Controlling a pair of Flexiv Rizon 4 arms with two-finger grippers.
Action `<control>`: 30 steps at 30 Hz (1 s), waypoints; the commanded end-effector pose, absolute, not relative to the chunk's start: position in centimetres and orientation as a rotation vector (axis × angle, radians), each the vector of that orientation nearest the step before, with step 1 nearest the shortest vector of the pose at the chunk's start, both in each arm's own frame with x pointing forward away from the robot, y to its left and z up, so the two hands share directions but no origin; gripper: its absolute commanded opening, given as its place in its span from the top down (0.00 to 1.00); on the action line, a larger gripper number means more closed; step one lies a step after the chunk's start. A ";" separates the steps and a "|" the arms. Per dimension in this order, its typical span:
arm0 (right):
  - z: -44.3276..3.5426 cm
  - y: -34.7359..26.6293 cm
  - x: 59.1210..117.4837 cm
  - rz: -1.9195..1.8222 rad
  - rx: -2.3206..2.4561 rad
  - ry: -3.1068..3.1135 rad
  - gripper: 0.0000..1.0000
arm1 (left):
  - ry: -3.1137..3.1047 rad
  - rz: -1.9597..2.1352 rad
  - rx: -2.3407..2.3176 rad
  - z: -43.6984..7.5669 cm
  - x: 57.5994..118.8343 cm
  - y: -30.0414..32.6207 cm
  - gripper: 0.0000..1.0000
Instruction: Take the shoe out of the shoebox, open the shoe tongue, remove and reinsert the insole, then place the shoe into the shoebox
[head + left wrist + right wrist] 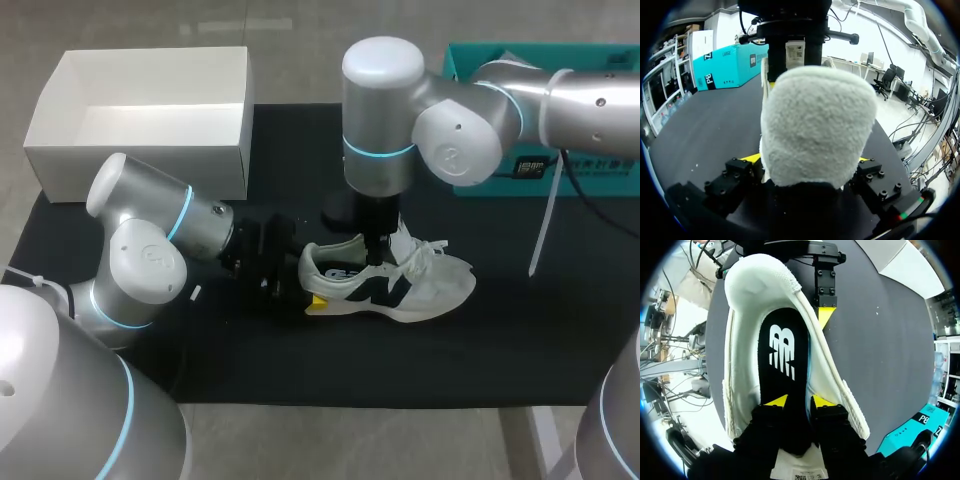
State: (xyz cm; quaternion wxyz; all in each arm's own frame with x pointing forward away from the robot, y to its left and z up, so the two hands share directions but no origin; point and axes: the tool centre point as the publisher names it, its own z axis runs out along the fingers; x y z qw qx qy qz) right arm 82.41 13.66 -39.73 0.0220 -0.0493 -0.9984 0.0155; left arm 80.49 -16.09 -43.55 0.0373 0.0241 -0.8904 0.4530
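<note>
We record the shoe (400, 285) standing on its sole at the centre of the frame in the head view, on the black mat (300, 370), with the heel to the left, the toe to the right and its laces (428, 250) loose over the forefoot. It is outside the shoebox (150, 168), which sits open at the upper left, well apart from the shoe. The left arm comes in from the lower left, and the left gripper (310, 280) is clamped on the heel (817, 130). In the left wrist view the fuzzy white heel fills the space between the two fingers, with a yellow tip pressed to each side. The right arm comes in from the upper right and hangs over the middle of the frame, with the right gripper (376, 256) down in the shoe's opening. In the right wrist view the black insole (785, 360) (white logo on it) lies inside the shoe ahead of the gripper. Its near end runs up between the yellow fingertips (776, 401), which pinch it from both sides; we judge this gripper closed on the insole. One yellow tip of the left gripper shows beyond the heel in that same view. A teal box (462, 62) stands at the upper right edge of the mat, behind the right arm.
</note>
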 end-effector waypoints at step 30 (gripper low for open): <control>-43.4 13.8 80.5 -0.030 -0.175 -2.946 1.00 | -2.733 1.385 0.071 -43.9 80.6 -15.9 1.00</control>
